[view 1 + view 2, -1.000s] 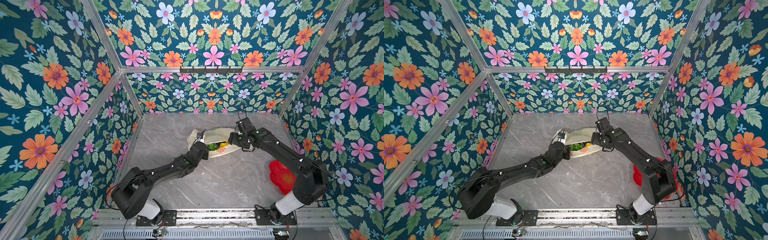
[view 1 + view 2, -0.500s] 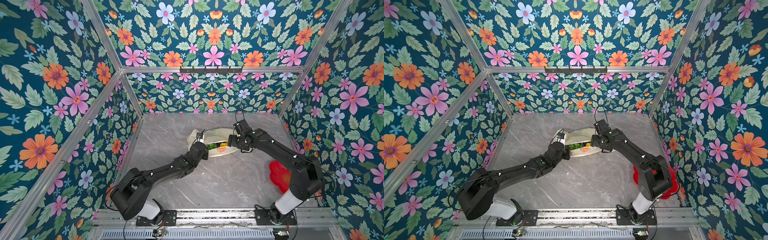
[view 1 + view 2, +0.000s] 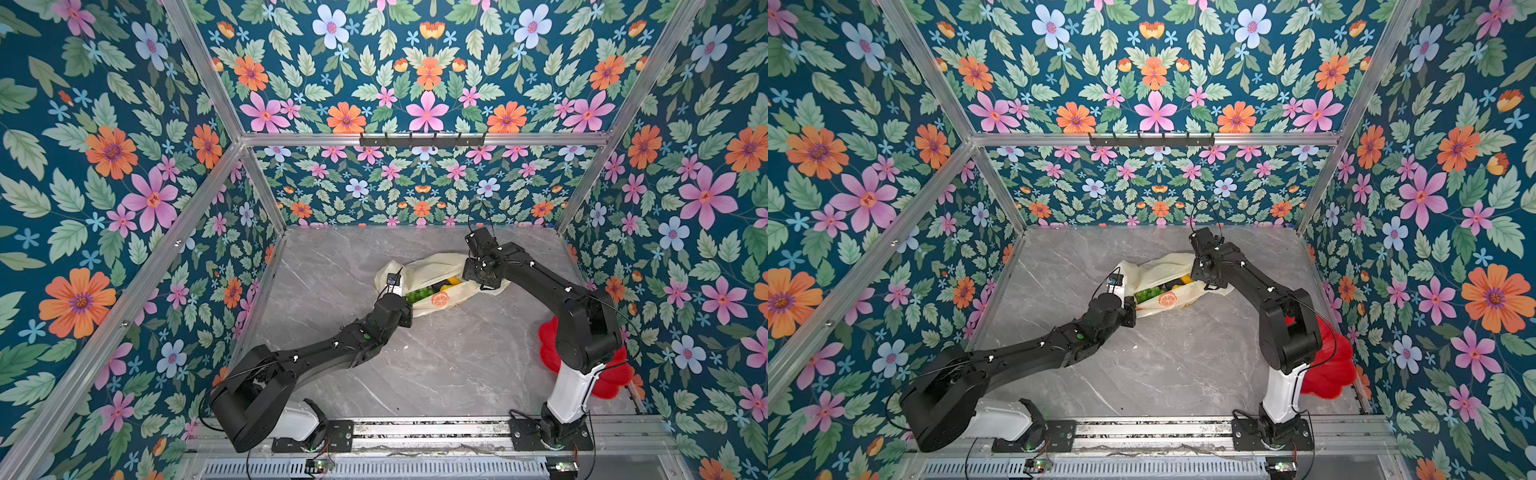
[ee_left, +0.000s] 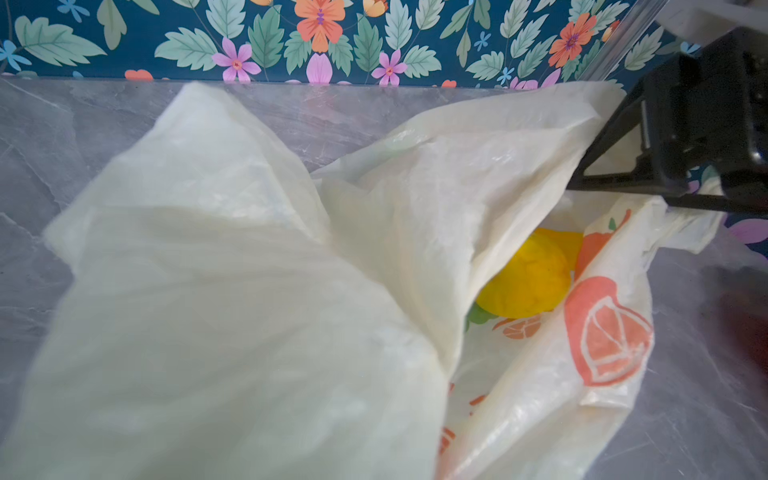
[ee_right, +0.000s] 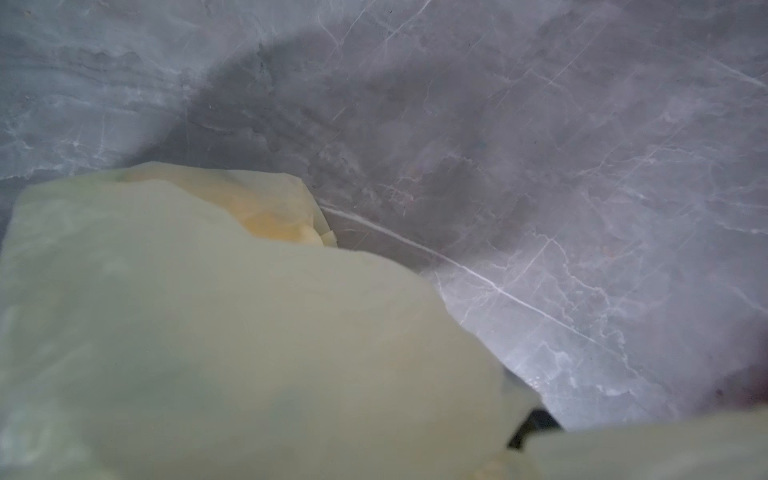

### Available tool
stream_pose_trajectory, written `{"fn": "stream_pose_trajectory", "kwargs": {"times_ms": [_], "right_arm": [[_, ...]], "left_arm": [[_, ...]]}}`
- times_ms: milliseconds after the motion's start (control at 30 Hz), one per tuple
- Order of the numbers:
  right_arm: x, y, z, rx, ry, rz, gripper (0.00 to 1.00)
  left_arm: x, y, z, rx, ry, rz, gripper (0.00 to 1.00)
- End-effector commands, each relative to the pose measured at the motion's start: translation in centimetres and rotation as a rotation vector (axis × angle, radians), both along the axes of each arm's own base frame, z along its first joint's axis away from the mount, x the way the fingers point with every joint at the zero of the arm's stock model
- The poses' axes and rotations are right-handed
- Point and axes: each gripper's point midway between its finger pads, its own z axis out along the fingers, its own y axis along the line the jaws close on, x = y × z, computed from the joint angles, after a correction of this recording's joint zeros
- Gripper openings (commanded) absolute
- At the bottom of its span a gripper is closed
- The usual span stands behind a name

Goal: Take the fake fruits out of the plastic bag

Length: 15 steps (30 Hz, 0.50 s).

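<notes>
The plastic bag (image 3: 432, 270) (image 3: 1158, 270) lies crumpled mid-table, cream with an orange slice print. Through its mouth I see a bright green fruit (image 3: 417, 294) (image 3: 1148, 293) and a yellow one (image 3: 451, 284) (image 3: 1183, 281). The left wrist view shows a yellow lemon (image 4: 528, 282) inside. My left gripper (image 3: 409, 305) (image 3: 1129, 307) is shut on the bag's left end, its jaws hidden by film. My right gripper (image 3: 478, 278) (image 3: 1202, 278) is at the bag's right end. Its black fingers (image 4: 685, 201) lie against the film. Bag film (image 5: 208, 332) covers its jaws.
A red flower-shaped plate (image 3: 548, 345) (image 3: 1337, 365) sits at the right edge, partly behind the right arm. Grey marble tabletop (image 5: 540, 166) stretches around the bag. Floral walls close in the back and both sides, and a metal rail runs along the front.
The right arm has shifted a little at the bag's right end, its elbow swinging inward and toward the back. The left arm and its end of the bag hold still.
</notes>
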Motion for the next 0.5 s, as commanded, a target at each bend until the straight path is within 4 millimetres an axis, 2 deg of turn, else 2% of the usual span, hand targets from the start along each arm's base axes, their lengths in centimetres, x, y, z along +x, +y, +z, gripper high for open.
{"fn": "stream_pose_trajectory", "kwargs": {"times_ms": [0, 100, 200, 300, 367, 467], "right_arm": [[0.3, 0.3, 0.0, 0.016, -0.007, 0.018, 0.49], [0.1, 0.4, 0.2, 0.066, -0.017, 0.027, 0.30], [-0.1, 0.0, 0.1, 0.201, -0.025, -0.001, 0.12], [-0.1, 0.1, 0.5, 0.359, -0.058, -0.001, 0.04], [-0.2, 0.9, 0.9, 0.436, -0.068, 0.020, 0.00], [-0.6, 1.8, 1.8, 0.468, -0.074, 0.061, 0.00]], "left_arm": [[0.2, 0.5, -0.2, -0.014, -0.004, 0.032, 0.00], [0.2, 1.3, -1.4, -0.028, 0.031, 0.047, 0.00], [0.5, 2.6, -2.3, -0.082, 0.068, 0.068, 0.00], [0.7, 3.3, -3.1, -0.099, 0.091, 0.072, 0.00], [0.9, 2.7, -3.3, -0.062, 0.105, 0.038, 0.00], [0.9, 1.2, -3.0, -0.022, 0.111, -0.020, 0.02]]}}
